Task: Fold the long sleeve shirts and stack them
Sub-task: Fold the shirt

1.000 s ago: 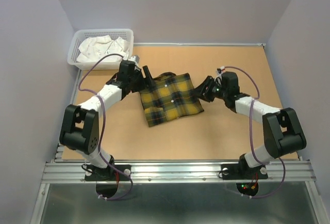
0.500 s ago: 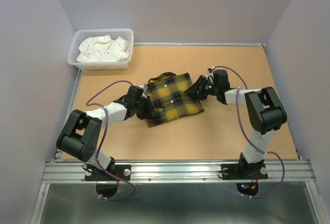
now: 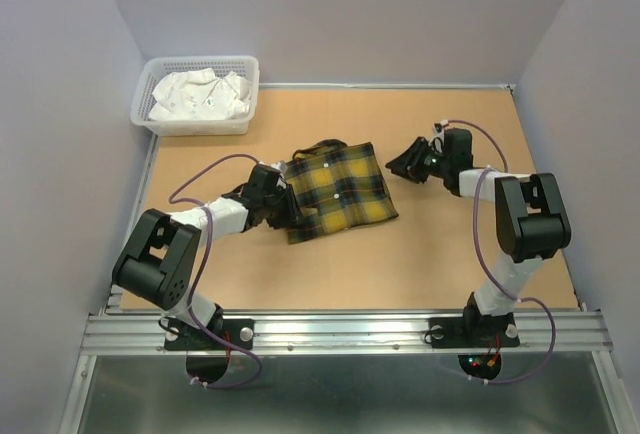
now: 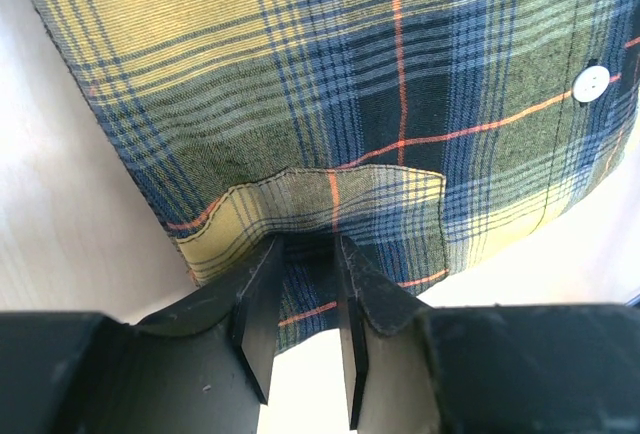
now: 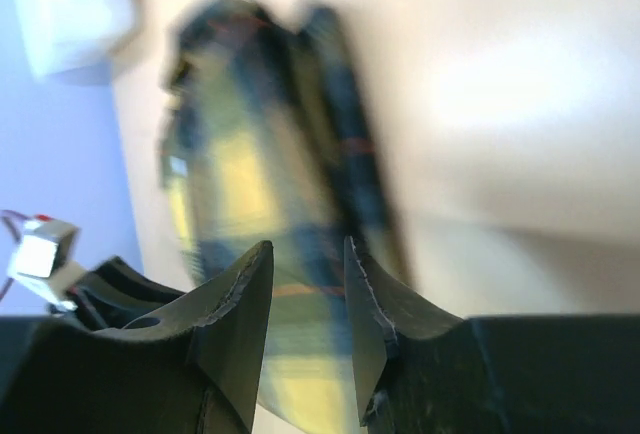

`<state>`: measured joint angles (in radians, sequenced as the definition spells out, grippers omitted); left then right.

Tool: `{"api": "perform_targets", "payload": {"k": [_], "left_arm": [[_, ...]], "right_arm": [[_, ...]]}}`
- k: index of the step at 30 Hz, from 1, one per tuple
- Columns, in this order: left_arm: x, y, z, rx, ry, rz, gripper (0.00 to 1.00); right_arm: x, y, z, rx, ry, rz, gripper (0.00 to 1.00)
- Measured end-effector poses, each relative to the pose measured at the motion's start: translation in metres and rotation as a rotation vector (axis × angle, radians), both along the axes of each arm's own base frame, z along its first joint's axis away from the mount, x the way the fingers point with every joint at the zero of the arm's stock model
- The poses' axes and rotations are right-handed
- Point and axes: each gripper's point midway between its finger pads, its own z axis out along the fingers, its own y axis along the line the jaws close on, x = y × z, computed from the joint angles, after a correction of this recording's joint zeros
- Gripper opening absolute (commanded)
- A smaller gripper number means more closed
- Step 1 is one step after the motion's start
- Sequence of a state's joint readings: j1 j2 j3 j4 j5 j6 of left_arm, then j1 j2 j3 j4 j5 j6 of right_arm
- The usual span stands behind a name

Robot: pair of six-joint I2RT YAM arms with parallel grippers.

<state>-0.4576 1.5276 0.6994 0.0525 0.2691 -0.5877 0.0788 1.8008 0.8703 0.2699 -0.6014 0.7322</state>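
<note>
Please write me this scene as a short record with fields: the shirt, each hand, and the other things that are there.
shirt: yellow plaid, folded, lying flat near the middle of the table
left hand: at the shirt's left edge, fingers narrowly apart; grip cannot be told
right hand: right of the shirt, apart from it, holding nothing
basket: white, at the far left corner, white cloth inside

Your left end effector (image 4: 305, 244) is down low, fingers a little apart. Your right end effector (image 5: 308, 249) has the same small gap.
</note>
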Motion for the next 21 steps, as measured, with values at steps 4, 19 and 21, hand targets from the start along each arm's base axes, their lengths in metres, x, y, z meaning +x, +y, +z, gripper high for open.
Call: {"api": "perform_targets", "payload": {"k": [4, 19, 21], "left_arm": [[0.003, 0.001, 0.001, 0.017, -0.012, -0.009, 0.40], [0.024, 0.006, 0.000, 0.099, -0.046, -0.007, 0.40], [0.028, 0.008, 0.000, 0.114, -0.053, -0.003, 0.40]], "right_arm": [[0.039, 0.026, 0.059, 0.036, -0.156, 0.051, 0.43], [0.100, 0.089, -0.008, 0.097, -0.072, 0.114, 0.45], [0.100, 0.078, -0.017, 0.091, -0.056, 0.084, 0.45]]}}
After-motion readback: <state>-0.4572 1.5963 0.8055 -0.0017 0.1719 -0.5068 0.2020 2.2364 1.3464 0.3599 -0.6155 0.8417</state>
